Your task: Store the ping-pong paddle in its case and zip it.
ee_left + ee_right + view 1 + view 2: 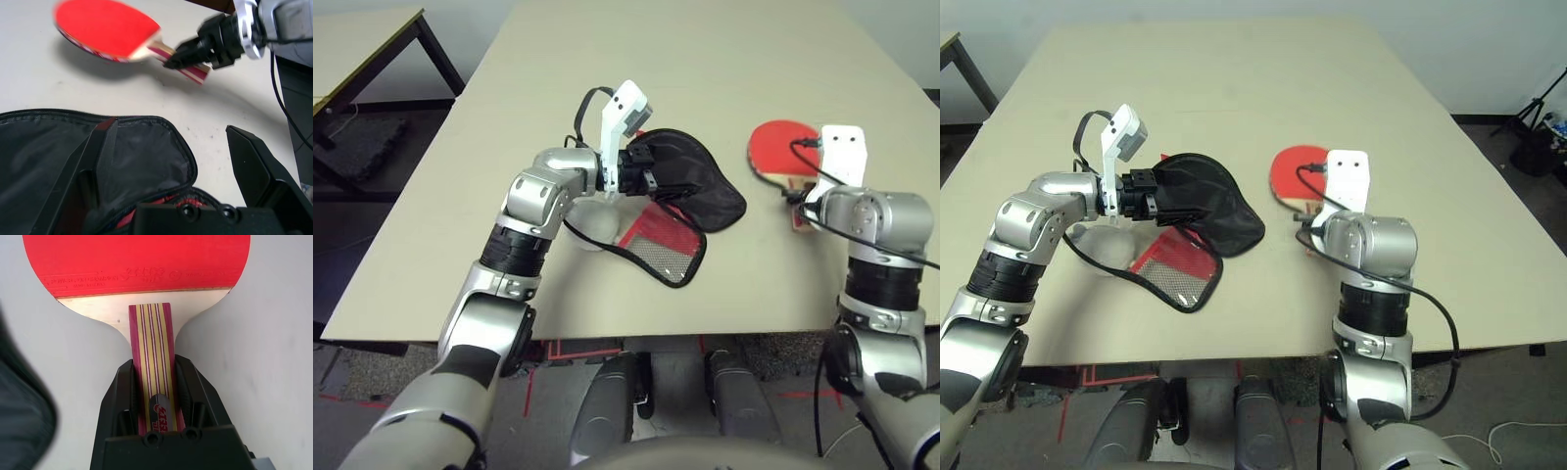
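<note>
1. I see a round red rubber paddle face [137,264], matt and smooth with faint embossed lettering, above a pale bare-wood neck.
2. The handle [154,347] looks like smooth striped wood.
3. The black case lining [690,181] reads to me as thin cloth with a soft sheen; its mesh pocket [663,258] looks netted.
4. My two forearms [489,323] are glossy silver, like metal.
5. The beige tabletop [607,39] appears smooth and matt right to its front edge.
</note>
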You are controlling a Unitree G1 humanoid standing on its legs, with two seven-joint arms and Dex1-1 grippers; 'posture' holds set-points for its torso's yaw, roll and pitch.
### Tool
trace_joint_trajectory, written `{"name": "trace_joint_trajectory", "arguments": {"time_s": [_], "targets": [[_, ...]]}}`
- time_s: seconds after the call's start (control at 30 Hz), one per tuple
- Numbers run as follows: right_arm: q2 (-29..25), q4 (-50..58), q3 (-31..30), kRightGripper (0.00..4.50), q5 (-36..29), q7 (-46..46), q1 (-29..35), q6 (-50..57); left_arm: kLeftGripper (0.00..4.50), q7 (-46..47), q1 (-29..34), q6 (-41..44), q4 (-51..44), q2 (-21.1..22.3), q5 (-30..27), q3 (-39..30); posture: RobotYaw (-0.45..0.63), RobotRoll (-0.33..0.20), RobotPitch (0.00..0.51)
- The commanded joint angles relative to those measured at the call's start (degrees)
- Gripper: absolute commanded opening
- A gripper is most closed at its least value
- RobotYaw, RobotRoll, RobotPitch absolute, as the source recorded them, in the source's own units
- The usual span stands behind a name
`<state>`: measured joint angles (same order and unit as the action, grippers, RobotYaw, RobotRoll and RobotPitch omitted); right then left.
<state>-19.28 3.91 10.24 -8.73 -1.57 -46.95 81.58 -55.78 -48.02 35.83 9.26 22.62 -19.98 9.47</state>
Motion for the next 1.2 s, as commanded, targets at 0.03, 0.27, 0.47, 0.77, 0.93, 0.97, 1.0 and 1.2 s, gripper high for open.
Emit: {"name": "trace_joint_trajectory", "arguments": {"time_s": [0.03, 0.27, 0.47, 0.77, 0.93, 0.97, 1.0, 1.2], "targets": [[-0.2, -0.2, -3.9, 1.15, -1.7, -3.5, -2.3, 0.2, 4.5, 1.6, -1.1, 0.2, 0.8, 0.3, -0.3, -2.5, -0.12, 0.0, 0.152], [-1.2, -0.3, -10.2, 1.15, -4.4, -9.8, -4.9, 3.0, 4.5, 8.3, -1.2, -0.3, 2.6, 1.5, -0.4, -9.4, -0.11, 0.0, 0.149], [-2.6, -0.9, -15.2, 1.15, -5.9, -14.5, -4.9, 1.7, 4.5, 10.7, 4.2, 2.9, -3.7, 4.5, -1.1, -11.2, -0.08, 0.0, 0.143], [-3.3, -5.9, -21.4, 1.15, -4.9, -20.1, -6.2, -4.1, 4.5, 14.1, 8.8, 6.3, -9.2, 5.2, -2.8, -13.0, -0.04, 0.0, 0.132], [-2.2, -10.3, -23.9, 1.15, -3.8, -21.6, -7.8, -7.7, 4.5, 15.0, 8.7, 6.9, -9.7, 5.1, -3.4, -13.1, -0.03, 0.0, 0.132], [-1.9, -11.1, -24.2, 1.15, -3.6, -21.8, -8.1, -8.4, 4.5, 15.1, 8.8, 6.9, -9.8, 5.1, -3.4, -13.0, -0.03, 0.0, 0.132], [-1.7, -12.0, -24.6, 1.15, -3.3, -22.1, -8.3, -9.0, 4.5, 15.3, 8.8, 7.0, -9.9, 5.1, -3.5, -13.0, -0.02, 0.0, 0.132], [-0.7, -15.6, -26.3, 1.15, -2.2, -23.5, -8.9, -11.3, 4.5, 15.8, 8.9, 7.2, -10.0, 5.2, -3.8, -13.1, -0.01, 0.0, 0.136]]}}
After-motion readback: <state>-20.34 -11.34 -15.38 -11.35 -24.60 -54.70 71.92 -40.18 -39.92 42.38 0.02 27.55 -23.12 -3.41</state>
